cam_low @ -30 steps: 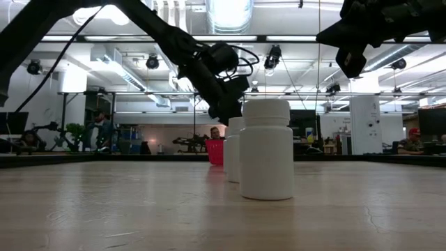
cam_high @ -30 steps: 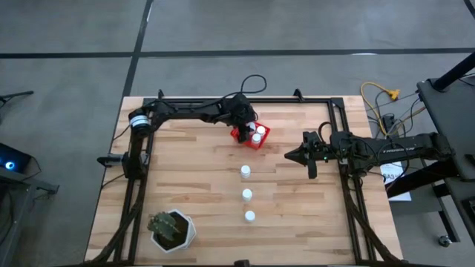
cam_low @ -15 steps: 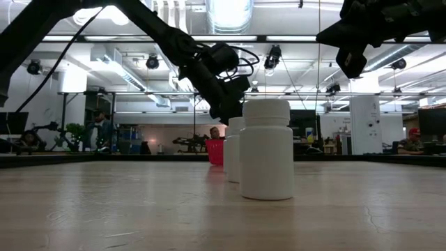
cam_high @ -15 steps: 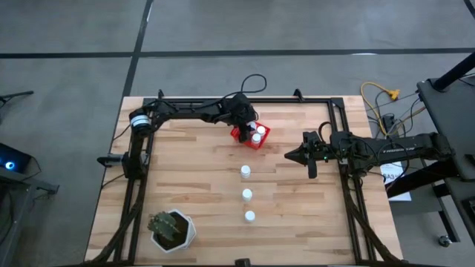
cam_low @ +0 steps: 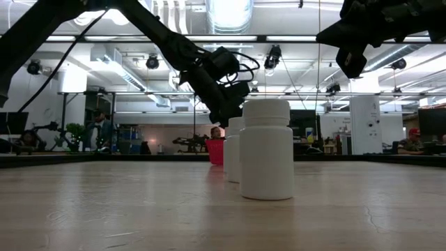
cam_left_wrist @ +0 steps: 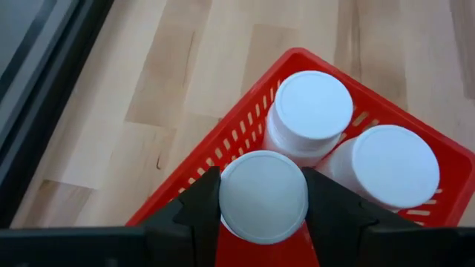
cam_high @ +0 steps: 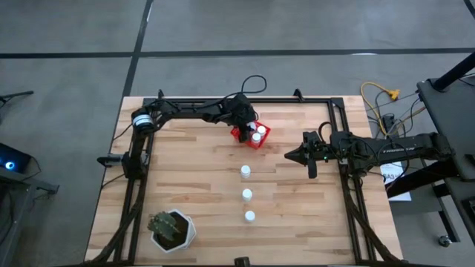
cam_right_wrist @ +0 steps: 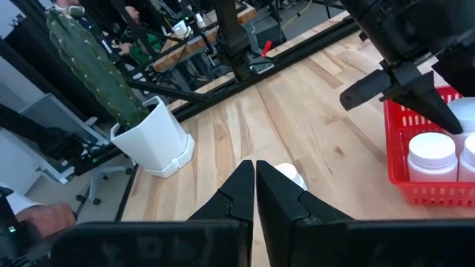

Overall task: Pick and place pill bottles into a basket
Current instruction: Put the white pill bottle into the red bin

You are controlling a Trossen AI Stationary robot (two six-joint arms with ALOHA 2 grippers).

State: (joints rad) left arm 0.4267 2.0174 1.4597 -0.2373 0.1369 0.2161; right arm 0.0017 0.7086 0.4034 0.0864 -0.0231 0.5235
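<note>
The red basket (cam_high: 252,136) stands at the table's far middle, and it also shows in the left wrist view (cam_left_wrist: 245,130). Two white pill bottles (cam_left_wrist: 308,107) (cam_left_wrist: 386,167) stand in it. My left gripper (cam_high: 243,124) is over the basket's corner, shut on a third bottle (cam_left_wrist: 263,194). Three more bottles (cam_high: 245,171) (cam_high: 247,194) (cam_high: 250,216) stand upright in a row on the table, toward the near edge. My right gripper (cam_high: 291,156) hangs shut and empty above the table, to the right of the row. My left gripper pinches the bottle between its two fingers (cam_left_wrist: 202,202), one on each side just below the white cap (cam_left_wrist: 263,170). The fingers come from above, pointing down. The bottle is upright inside the basket's corner. The bottle hides whether its bottom rests on the basket floor.
A white hexagonal pot with a cactus (cam_high: 172,228) stands at the near left corner. A black frame (cam_high: 223,101) runs along the far and side edges. Bare wood lies between the bottle row and the pot. People and equipment show in the room behind (cam_low: 104,132).
My left arm has shifted a little, but its gripper has stayed over the basket, shut on the bottle. My right gripper has kept still.
</note>
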